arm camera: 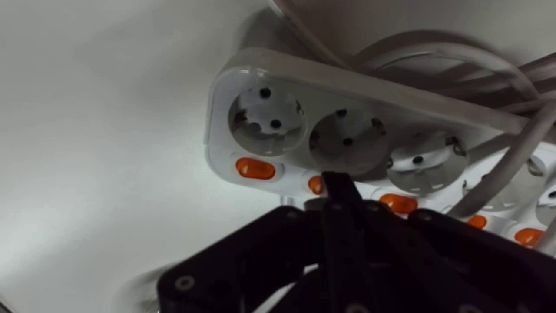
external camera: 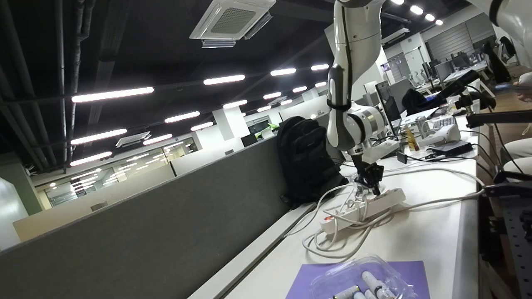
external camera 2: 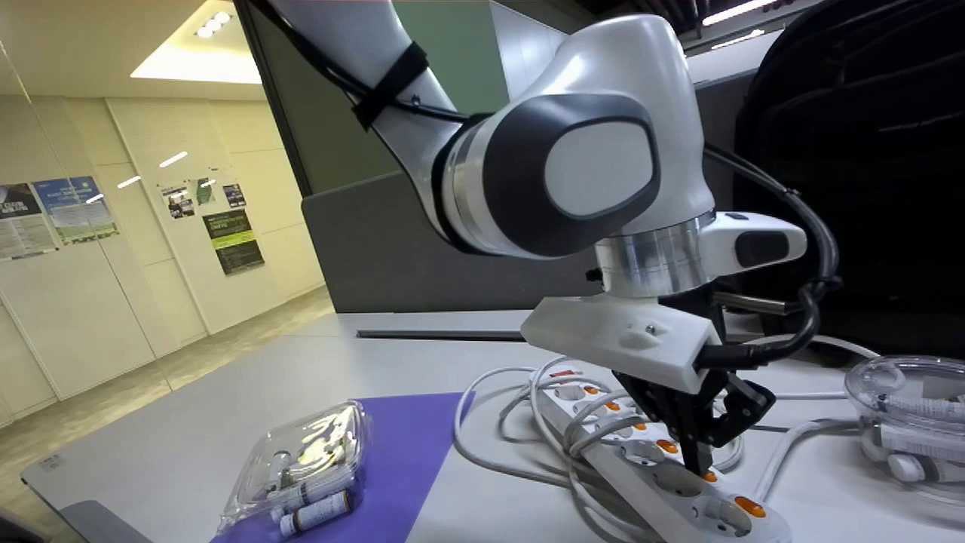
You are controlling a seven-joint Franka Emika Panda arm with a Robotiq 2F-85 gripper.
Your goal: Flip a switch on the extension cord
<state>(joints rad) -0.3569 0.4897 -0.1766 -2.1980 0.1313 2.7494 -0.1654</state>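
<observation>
Gripper [arm camera: 341, 184] pressed together, right down at the extension cord [arm camera: 389, 130]!
In the wrist view I'm partly covering the second orange switch [arm camera: 316, 184] from the end; whether I'm touching it, I can't tell. The cord lies on the white table [external camera: 432, 232], its white cable [arm camera: 504, 167] looped over it, a purple sheet [external camera 2: 418, 445] near the end away from my gripper.

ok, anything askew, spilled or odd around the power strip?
Just the white cable: it loops across the top of the power strip, partly covering a socket, instead of lying clear. It might snag the gripper. I see no spill or damage.
</observation>
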